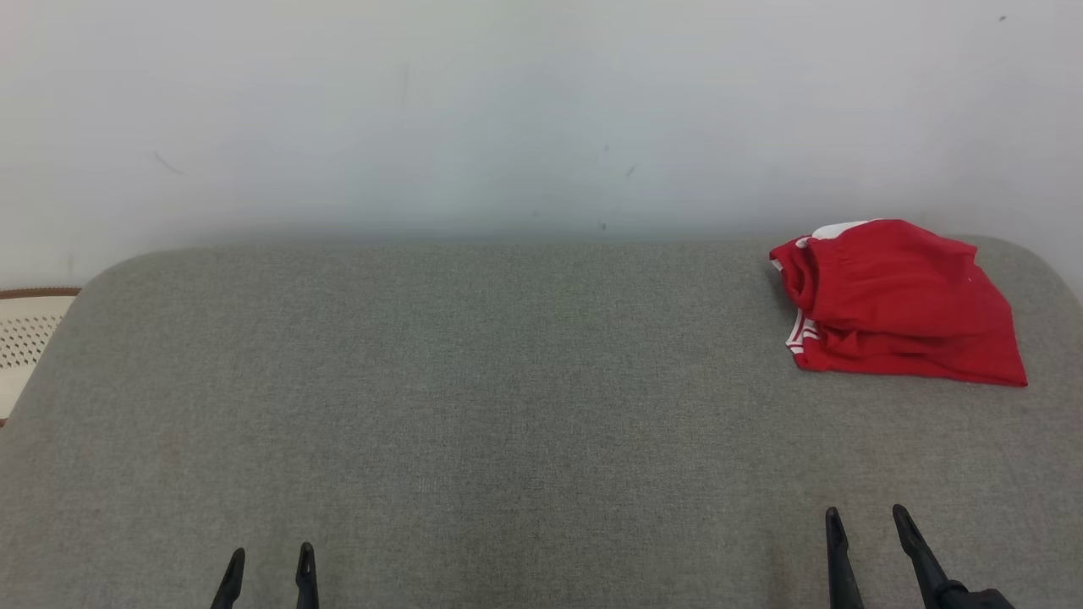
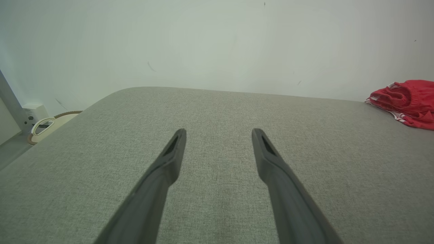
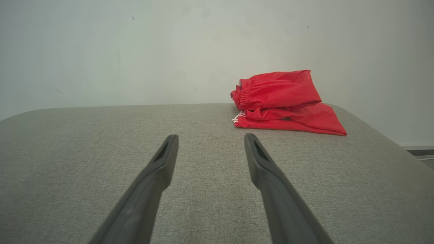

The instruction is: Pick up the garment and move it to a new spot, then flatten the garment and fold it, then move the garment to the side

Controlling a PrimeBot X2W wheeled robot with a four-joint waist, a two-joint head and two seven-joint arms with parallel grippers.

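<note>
The garment is a pair of red shorts with white trim, folded in a loose stack at the far right of the grey padded surface. It also lies at the right edge of the left wrist view and ahead and right in the right wrist view. My left gripper stands open at the near left, empty, well away from it. My right gripper stands open at the near right, empty, short of the shorts. Both pairs of fingers hover over bare fabric.
A pale wall rises right behind the surface. A woven basket sits off the far left edge, with a white handled thing and a socket box beside it. The surface's right edge drops to the floor.
</note>
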